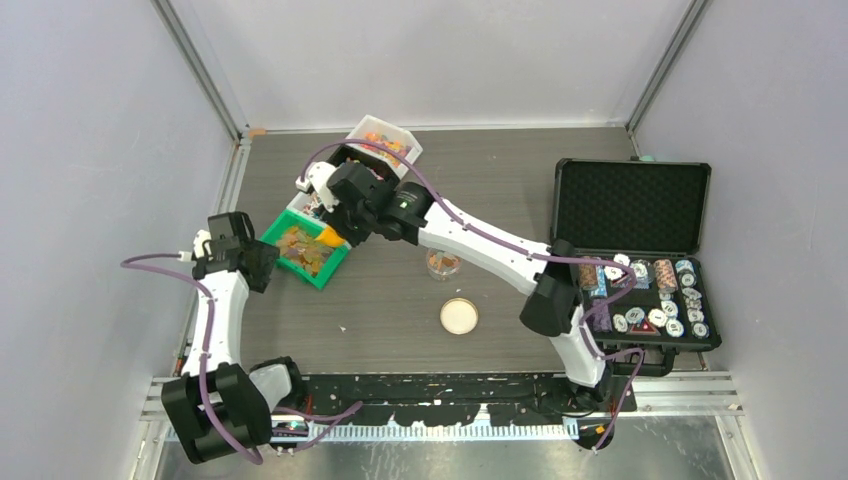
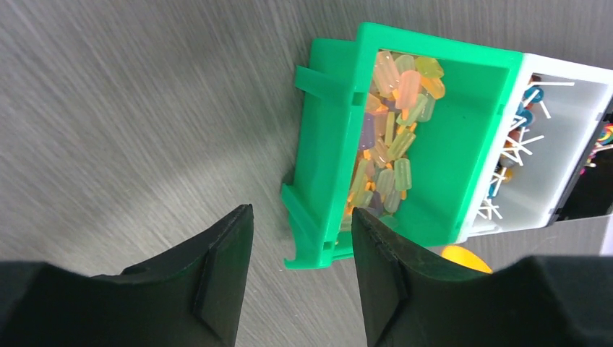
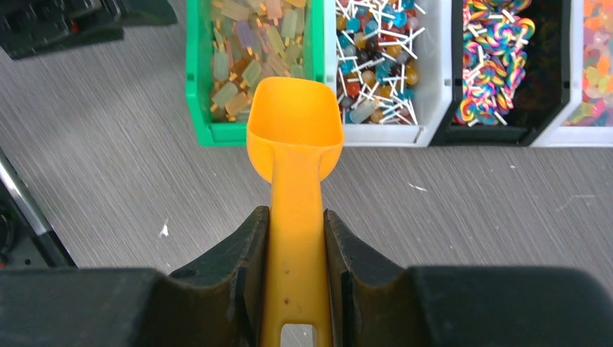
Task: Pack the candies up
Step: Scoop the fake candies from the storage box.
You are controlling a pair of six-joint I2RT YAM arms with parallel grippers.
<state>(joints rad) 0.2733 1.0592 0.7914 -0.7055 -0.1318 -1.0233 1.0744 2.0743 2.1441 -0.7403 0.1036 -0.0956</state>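
Lower right of the left wrist view: the left tool (image 2: 302, 212) hides most of the orange scoop (image 2: 463, 256). The right wrist view's upper edge crops the green bin (image 3: 194, 87).

Two robot arms built of white link segments joined by bulky black joint housings. The left arm (image 1: 212, 310) and right arm (image 1: 500, 250) each carry a thin purple cable (image 1: 207, 345) looping along them. The jaws are matte black wedges with flat inner pads (image 2: 217, 289).

On the grey desk (image 1: 500, 180), the green plastic bin (image 1: 332, 270) of candies (image 2: 394, 141) lies left, the small clear jar (image 1: 443, 264) centre, the black case (image 1: 632, 205) right.
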